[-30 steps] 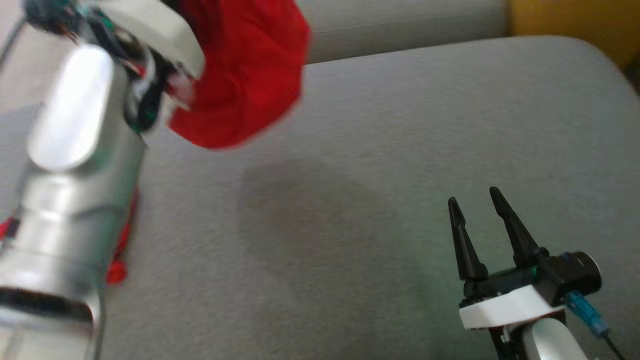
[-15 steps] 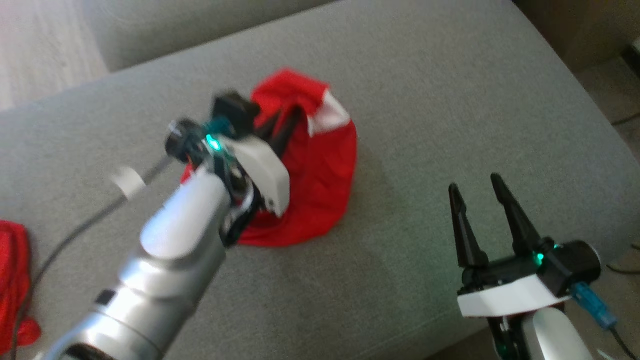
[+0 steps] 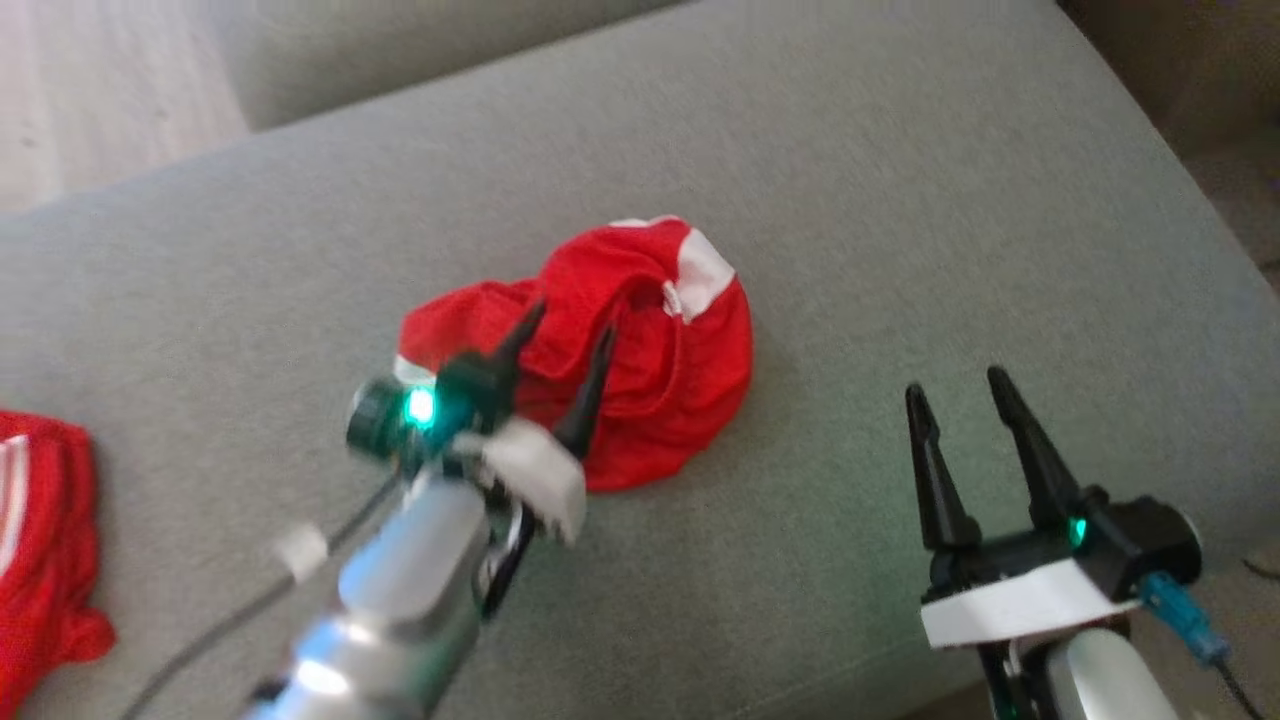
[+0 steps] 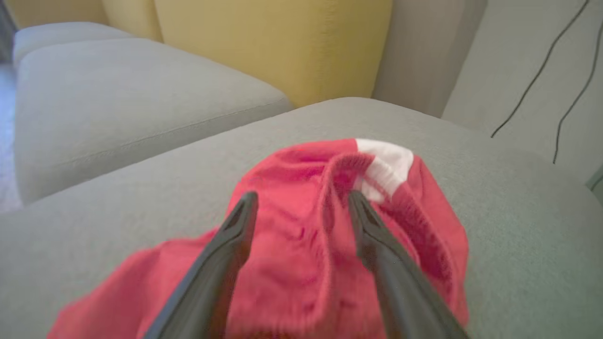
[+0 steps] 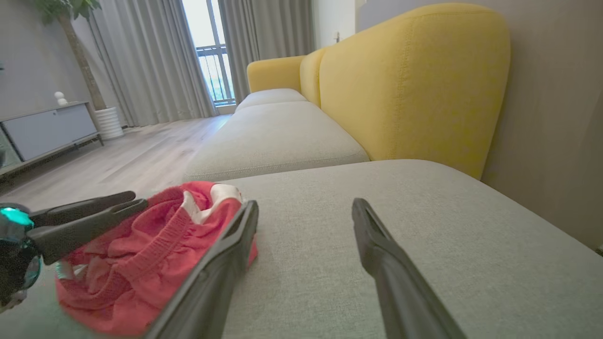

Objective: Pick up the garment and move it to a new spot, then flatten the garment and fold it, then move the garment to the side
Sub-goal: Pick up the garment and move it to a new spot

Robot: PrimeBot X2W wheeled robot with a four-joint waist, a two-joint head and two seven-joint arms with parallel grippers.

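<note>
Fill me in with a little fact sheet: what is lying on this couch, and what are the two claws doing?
Item: crumpled red fabric garment with a white patch
Resting on: grey fabric sofa cushion
Left claw: open, over the garment
Right claw: open, empty, off to the garment's side
Also there: second red cloth, far left on the cushion

A second red cloth (image 3: pixel 40 540) at the near left of the sofa (image 3: pixel 900 200) is cut off by the head view's left edge. The left gripper (image 3: pixel 570 322) and its blurred silver arm (image 3: pixel 400 600) hide the garment (image 3: pixel 660 380) on its near-left side. It is unclear whether the fingertips touch the garment. In the left wrist view the garment's near edge is smeared and runs off the bottom.
</note>
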